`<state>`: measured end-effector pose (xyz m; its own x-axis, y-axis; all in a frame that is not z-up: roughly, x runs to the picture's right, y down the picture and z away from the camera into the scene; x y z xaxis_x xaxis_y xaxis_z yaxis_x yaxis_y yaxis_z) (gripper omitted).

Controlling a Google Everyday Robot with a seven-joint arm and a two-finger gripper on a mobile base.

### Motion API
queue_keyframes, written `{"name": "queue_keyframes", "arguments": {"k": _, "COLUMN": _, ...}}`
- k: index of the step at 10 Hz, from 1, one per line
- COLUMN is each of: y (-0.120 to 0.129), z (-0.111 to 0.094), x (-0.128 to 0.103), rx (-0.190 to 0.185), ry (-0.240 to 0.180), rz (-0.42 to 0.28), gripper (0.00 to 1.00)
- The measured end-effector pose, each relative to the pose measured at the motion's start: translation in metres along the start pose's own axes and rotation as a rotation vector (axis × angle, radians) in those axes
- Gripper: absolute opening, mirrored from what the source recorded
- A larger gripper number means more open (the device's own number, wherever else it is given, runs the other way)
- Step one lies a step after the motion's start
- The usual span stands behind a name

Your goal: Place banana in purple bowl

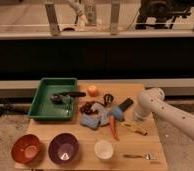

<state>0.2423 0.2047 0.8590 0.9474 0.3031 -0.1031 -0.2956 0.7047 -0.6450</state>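
Proceeding from the left: the orange-red bowl (26, 148) sits at the table's front left corner, not part of the task. Just beside it on the right stands the purple bowl (63, 148), upright and holding nothing. The white cup (104, 149) comes next along the front edge.

Behind the cup lies the carrot (113, 126), and just to its right the banana (133, 128) lies flat on the table, well apart from the purple bowl. Its long axis runs from rear-left to front-right, the far end towards the carrot's top and the near end towards the table's right edge.

The gripper (133, 121) is low over the clutter just behind the banana and carrot, at the end of the white arm (151, 102) that enters from the right. Whether it is open or closed cannot be determined; it does not appear to hold the banana.

Assessment: the step in hand is the grasp itself. The next move calls for closing across the banana's short width, clear of the carrot.
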Motion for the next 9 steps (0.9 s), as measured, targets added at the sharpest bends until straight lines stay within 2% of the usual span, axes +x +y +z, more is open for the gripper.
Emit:
{"name": "queue_keyframes", "arguments": {"k": 3, "y": -0.001, "z": 0.001, "x": 0.000, "rx": -0.008, "ry": -0.002, "rz": -0.005, "gripper": 0.07}}
{"name": "queue_keyframes", "arguments": {"k": 4, "y": -0.002, "z": -0.001, "x": 0.001, "rx": -0.010, "ry": -0.010, "rz": -0.005, "gripper": 0.02}}
{"name": "queue_keyframes", "arguments": {"k": 6, "y": -0.005, "z": -0.017, "x": 0.001, "rx": 0.004, "ry": -0.022, "rz": -0.006, "gripper": 0.00}}
{"name": "queue_keyframes", "arguments": {"k": 9, "y": -0.008, "z": -0.063, "x": -0.006, "rx": 0.046, "ry": -0.043, "rz": -0.035, "gripper": 0.00}}
